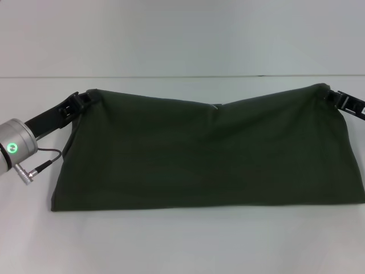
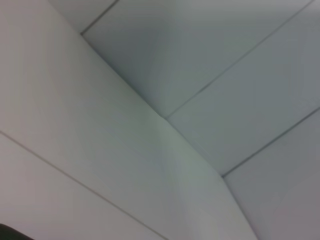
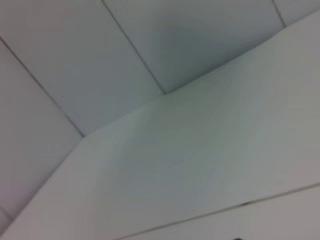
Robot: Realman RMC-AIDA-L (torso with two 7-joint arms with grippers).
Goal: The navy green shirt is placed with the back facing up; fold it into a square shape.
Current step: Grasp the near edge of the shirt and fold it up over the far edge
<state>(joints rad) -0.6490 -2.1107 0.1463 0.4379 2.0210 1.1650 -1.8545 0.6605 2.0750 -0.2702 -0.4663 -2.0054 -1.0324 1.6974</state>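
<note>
- Between our two end effectors the shirt (image 1: pixel 205 154) hangs as a wide band, its lower edge resting on the surface (image 1: pixel 182 245).
- Our left end effector (image 1: pixel 85 101) is clenched on one upper corner, our right end effector (image 1: pixel 331 96) on the other.
- We judge a lengthwise fold is under way; next we should carry the held edge over evenly and lay it flat.

Plain dark olive-green shirt (image 1: pixel 205 154) on white table (image 1: pixel 182 245).
</note>
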